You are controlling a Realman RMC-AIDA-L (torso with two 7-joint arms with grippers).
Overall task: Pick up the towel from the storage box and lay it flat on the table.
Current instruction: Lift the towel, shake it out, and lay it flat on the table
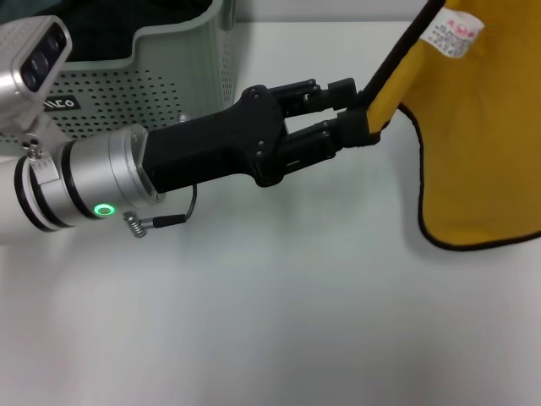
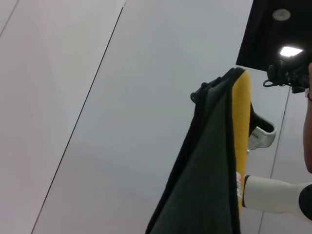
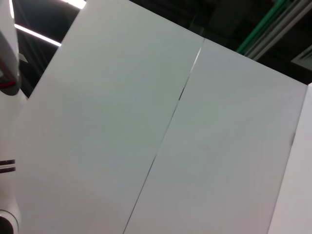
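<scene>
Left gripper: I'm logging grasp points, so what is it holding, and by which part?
The left gripper holds nothing yet; it is part open at the yellow towel's black-stitched edge, near the white tag.

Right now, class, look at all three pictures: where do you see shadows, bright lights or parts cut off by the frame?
Head view: even light, the towel at the left claw runs off the right edge, faint shadow on the table. Left wrist view: a ceiling lamp glares. Right wrist view: bright strips in a dark corner, mostly pale panels.

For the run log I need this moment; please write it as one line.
left hand: part open at towel edge | towel: out of storage box, hanging above table, not flat | right hand: not in view
</scene>
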